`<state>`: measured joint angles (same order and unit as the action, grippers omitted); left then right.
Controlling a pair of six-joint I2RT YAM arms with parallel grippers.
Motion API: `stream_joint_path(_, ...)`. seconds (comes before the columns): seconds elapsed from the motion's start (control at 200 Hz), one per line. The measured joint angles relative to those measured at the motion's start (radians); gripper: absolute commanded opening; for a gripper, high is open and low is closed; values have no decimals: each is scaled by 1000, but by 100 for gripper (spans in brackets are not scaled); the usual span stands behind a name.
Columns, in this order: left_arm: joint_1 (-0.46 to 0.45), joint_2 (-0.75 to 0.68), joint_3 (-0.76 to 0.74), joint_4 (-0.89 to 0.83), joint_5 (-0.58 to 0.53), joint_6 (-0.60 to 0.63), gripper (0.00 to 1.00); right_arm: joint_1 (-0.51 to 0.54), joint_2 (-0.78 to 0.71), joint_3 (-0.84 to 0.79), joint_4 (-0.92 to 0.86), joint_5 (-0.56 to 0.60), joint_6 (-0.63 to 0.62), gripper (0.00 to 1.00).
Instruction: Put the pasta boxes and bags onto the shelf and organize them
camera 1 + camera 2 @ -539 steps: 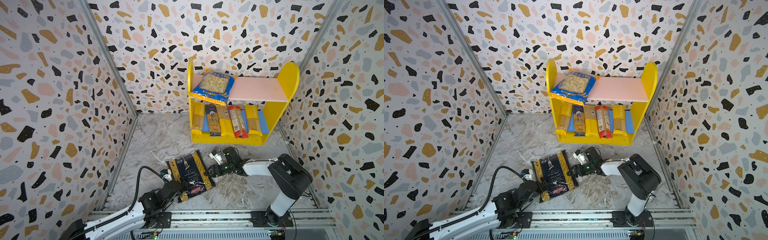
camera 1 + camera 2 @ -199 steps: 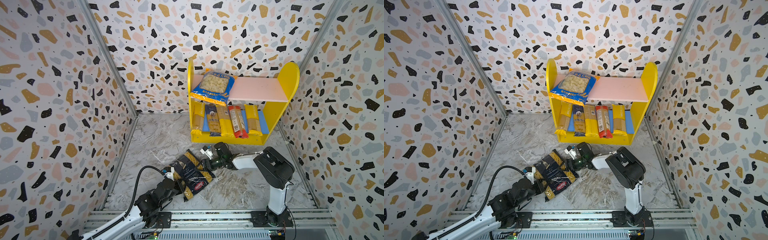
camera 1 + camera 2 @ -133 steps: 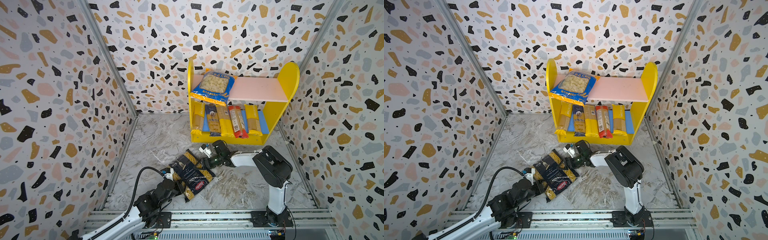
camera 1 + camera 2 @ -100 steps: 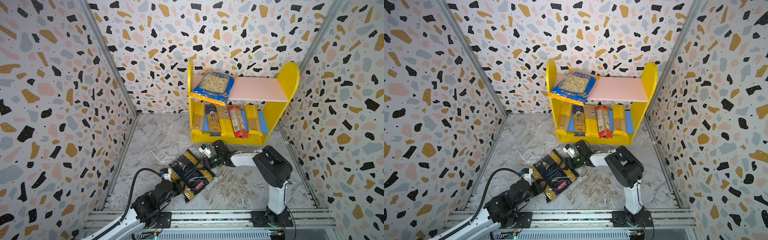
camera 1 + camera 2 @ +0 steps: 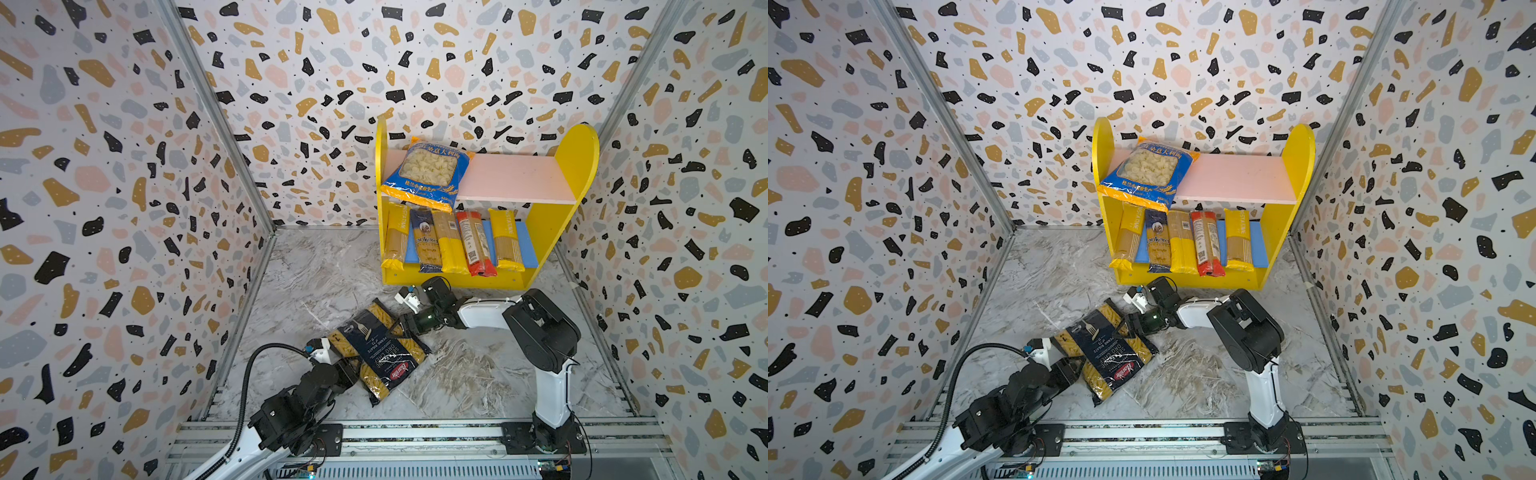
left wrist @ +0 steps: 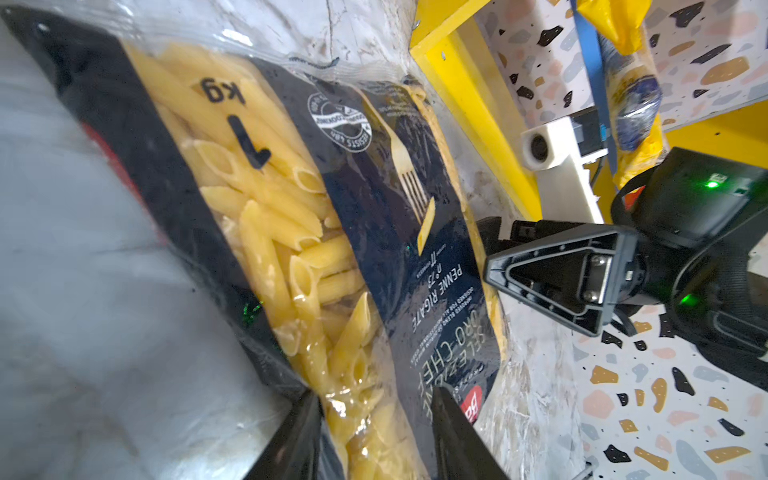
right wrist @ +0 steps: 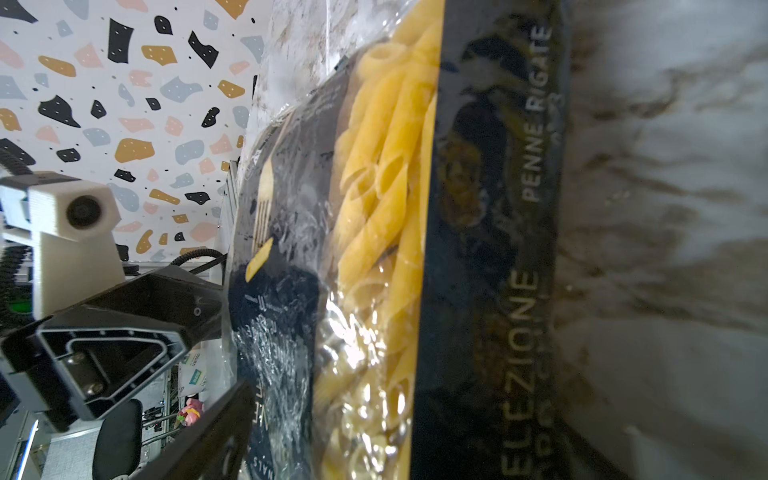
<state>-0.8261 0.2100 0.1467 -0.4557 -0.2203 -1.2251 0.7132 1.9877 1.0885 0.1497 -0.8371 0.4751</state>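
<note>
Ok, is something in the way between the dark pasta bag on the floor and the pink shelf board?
Yes, my right arm. It is between the dark penne bag and the pink board. The board's right part is bare; the blue-orange bag covers only its left part.

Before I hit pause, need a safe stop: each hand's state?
Left hand: closing on the Barilla bag.
Right hand: wide astride that bag; grip cannot be told.
</note>
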Motion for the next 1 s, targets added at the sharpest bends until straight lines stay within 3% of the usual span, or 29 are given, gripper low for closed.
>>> stream_joint_path(0.295,0,146,-26,118,2,-2,37,3,14,20,-12,-22,-28,92)
stream_joint_path(0.601,0,303,-54,244,-7,26,34,90,67,72,50,4,-26,91)
stream_joint_path(1.001,1,251,-59,255,-24,44,35,106,131,96,163,-98,11,90)
